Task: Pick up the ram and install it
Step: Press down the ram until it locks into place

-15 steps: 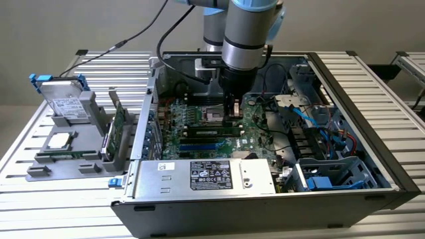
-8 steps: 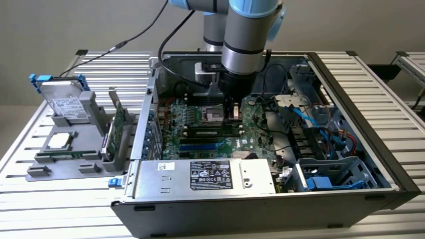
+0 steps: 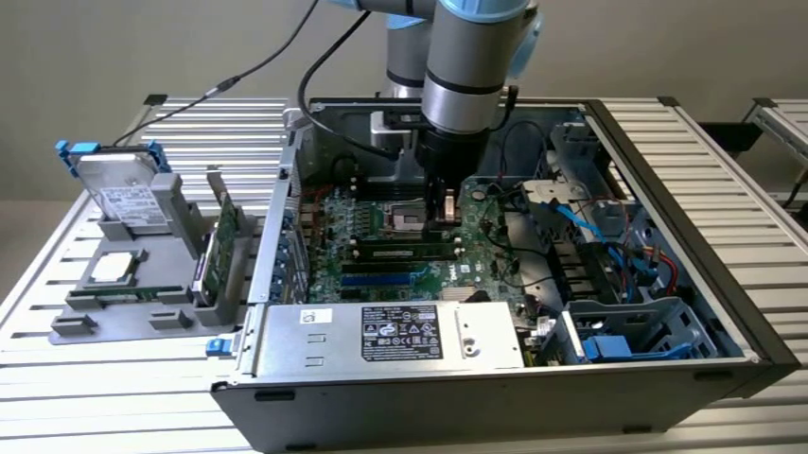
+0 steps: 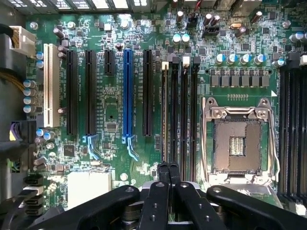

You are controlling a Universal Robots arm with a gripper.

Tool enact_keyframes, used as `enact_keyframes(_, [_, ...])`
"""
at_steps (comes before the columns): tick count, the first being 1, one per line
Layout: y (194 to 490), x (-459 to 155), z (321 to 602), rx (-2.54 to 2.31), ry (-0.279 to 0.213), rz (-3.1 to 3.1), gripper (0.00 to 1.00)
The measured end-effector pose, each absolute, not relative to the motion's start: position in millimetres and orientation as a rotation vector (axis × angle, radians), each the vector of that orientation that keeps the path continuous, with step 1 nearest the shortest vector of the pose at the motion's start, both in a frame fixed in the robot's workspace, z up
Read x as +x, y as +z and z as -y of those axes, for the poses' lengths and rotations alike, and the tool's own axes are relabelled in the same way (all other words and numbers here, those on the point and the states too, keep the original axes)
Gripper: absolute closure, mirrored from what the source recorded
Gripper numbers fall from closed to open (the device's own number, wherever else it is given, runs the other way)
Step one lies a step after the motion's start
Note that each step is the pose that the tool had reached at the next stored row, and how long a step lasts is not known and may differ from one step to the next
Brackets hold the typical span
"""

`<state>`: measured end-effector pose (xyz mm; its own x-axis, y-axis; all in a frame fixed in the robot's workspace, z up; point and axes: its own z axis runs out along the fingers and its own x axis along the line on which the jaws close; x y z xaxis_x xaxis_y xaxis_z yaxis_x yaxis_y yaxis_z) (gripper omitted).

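Exterior view, left to right: grey holder tray (image 3: 127, 317) sits on the slatted aluminium table (image 3: 76, 397), carrying a silver hard drive (image 3: 123, 194) in a blue frame, standing up, and a green expansion card (image 3: 225, 248) on edge just beside the case wall. Right of that, the open computer case (image 3: 707, 312) with the motherboard (image 3: 378, 270) inside, the power supply (image 3: 392, 336) along the near edge, and blue cables and drive cages on the exterior view's right. The arm (image 3: 465, 66) comes straight down into the case; the gripper (image 3: 442, 216) is low over the board, next to the processor socket (image 3: 411, 222).

The ram (image 3: 401, 252) lies seated in a slot in the memory bank just in front of the gripper, not held.

Wrist view adds detail: white, black and blue expansion slots (image 4: 127, 91), the memory slots (image 4: 180, 110), and the empty socket (image 4: 238, 139) with its metal frame. Gripper (image 4: 169, 175) fingers are pressed together, nothing between them, tips over the end of the memory slots.

Room: plain beige wall behind, and another slatted table at the exterior view's right edge.
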<state>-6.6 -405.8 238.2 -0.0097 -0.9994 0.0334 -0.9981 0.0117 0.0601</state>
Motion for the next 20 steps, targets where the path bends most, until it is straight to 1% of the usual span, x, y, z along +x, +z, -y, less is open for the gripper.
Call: enact_keyframes(20, [238.6, -37.1, 405.7, 2.163, -0.025, 2.19, 0.9])
